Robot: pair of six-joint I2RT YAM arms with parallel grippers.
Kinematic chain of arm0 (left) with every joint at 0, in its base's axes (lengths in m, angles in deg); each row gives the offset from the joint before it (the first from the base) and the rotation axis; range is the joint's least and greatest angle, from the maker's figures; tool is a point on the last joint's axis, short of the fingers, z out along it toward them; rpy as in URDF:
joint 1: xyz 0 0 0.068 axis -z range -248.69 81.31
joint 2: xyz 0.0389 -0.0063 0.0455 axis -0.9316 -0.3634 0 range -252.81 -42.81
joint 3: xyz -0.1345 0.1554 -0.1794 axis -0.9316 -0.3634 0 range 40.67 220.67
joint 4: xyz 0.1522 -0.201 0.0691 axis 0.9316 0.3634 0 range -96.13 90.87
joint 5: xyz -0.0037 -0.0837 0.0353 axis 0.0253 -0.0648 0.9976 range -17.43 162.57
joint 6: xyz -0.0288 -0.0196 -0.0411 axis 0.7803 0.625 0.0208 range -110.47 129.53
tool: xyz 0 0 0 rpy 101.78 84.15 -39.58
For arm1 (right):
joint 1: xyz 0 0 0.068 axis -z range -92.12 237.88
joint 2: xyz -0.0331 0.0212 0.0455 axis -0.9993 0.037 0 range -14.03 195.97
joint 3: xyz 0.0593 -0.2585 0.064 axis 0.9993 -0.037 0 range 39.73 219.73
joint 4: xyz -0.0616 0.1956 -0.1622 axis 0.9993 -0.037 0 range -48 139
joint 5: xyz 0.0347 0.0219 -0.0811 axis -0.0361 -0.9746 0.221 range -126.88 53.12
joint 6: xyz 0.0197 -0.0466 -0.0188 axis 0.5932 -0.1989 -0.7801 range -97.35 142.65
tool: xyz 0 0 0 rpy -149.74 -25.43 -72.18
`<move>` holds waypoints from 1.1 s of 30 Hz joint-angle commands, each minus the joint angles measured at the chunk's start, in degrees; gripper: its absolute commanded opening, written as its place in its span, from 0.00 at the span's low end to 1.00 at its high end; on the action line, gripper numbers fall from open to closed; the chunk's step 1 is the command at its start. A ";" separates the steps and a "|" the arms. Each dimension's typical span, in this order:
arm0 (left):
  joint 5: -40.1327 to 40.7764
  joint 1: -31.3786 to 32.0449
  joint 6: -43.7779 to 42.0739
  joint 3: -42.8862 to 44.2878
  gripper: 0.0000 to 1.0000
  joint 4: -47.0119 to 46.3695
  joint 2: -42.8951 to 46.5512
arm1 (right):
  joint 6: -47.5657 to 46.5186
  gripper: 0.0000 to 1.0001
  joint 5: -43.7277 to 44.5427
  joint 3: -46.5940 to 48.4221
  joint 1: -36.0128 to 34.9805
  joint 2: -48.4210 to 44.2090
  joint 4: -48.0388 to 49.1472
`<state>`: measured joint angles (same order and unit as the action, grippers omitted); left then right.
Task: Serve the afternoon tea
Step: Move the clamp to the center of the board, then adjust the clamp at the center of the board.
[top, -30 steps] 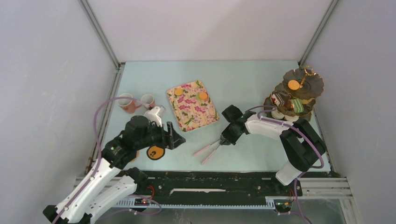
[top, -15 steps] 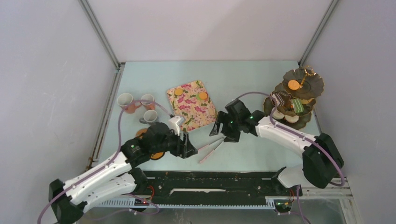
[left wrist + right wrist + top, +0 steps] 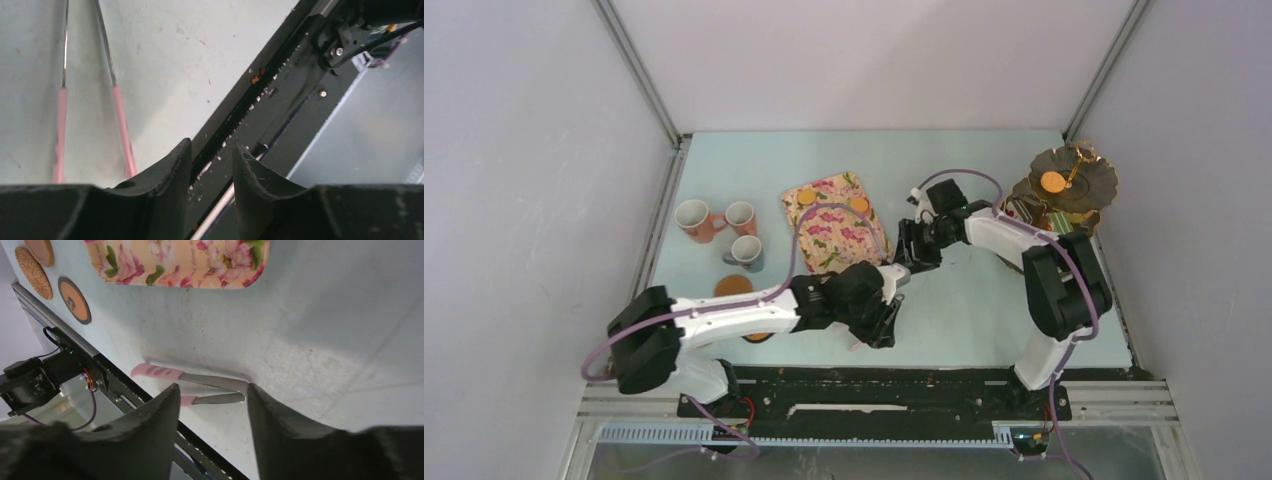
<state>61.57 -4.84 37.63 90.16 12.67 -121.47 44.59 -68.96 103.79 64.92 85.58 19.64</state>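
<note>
Two pink-orange mugs (image 3: 692, 217) (image 3: 740, 215) and a grey mug (image 3: 746, 250) stand at the left. A woven coaster (image 3: 736, 286) lies in front of them, and coasters (image 3: 74, 300) also show in the right wrist view. The dark tiered stand (image 3: 1079, 170) at the right carries an orange treat (image 3: 1052, 182) and cake slices. My left gripper (image 3: 886, 322) (image 3: 211, 155) is open and empty over the table's front edge, beside the pink tongs (image 3: 120, 125). My right gripper (image 3: 912, 255) (image 3: 212, 390) is open and empty by the floral tray's right corner, above the tongs (image 3: 190, 376).
The floral tray (image 3: 839, 240) holds two orange round treats (image 3: 807, 197) (image 3: 858, 205). My left arm lies across the front of the table, over a coaster. The black front rail (image 3: 280, 100) runs just under my left fingers. Walls close in on both sides.
My left arm swung right along the table's front to the tongs, uncovering the grey mug. My right gripper let go of the tongs and drew back towards the tray's right edge.
</note>
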 commanded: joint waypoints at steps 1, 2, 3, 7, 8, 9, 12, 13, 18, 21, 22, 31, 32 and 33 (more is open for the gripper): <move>0.53 1.00 -3.87 5.35 0.37 1.20 -6.74 | 1.27 0.47 -2.61 1.54 -1.72 3.52 2.60; 0.32 1.01 -3.91 5.80 0.35 1.08 -8.41 | 1.91 0.42 -2.33 1.44 -1.90 4.49 2.68; 0.10 1.01 -4.07 6.23 0.33 1.28 -10.04 | 2.17 0.38 -2.49 1.34 -2.10 5.20 2.85; 1.14 1.01 -4.20 7.14 0.26 2.00 -16.15 | 3.09 0.35 -1.56 -1.20 -3.44 5.43 4.00; 1.46 1.01 -4.15 7.16 0.24 1.98 -17.29 | 3.67 0.35 -1.14 -2.56 -3.65 4.85 4.89; 2.14 1.01 -4.04 7.45 0.23 2.61 -18.46 | 4.50 0.35 -0.74 -4.04 -3.74 4.10 5.72; 6.36 0.80 -3.99 8.80 0.17 6.49 -21.12 | 7.83 0.38 -1.59 -10.66 -3.34 1.90 10.32; 7.96 0.56 -4.16 8.92 0.16 7.49 -21.57 | 8.84 0.38 -2.37 -12.55 -3.54 1.45 12.02; 15.16 -1.75 -4.63 6.66 0.13 10.85 -20.34 | 14.13 0.38 -2.94 -20.11 -6.99 -1.23 17.66; 17.40 -3.86 -5.31 3.87 0.13 11.45 -17.97 | 19.88 0.40 -2.41 -26.42 -8.13 -6.63 23.17; 18.28 -4.46 -5.77 3.25 0.13 11.92 -17.26 | 21.72 0.41 -1.93 -28.29 -8.28 -8.58 24.46; 21.78 -6.05 -10.25 2.00 0.15 15.85 -10.25 | 20.02 0.64 1.33 -31.24 -7.97 -16.74 24.11; 21.54 -6.09 -9.96 1.73 0.15 16.23 -8.36 | 18.35 0.67 1.64 -31.00 -7.46 -17.11 23.64; 21.44 -6.11 -9.35 1.20 0.16 16.71 -7.08 | 16.48 0.70 1.81 -30.49 -6.92 -17.17 23.21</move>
<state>80.39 -10.83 29.96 92.41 25.39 -134.62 66.42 -70.03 72.31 56.63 70.52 42.30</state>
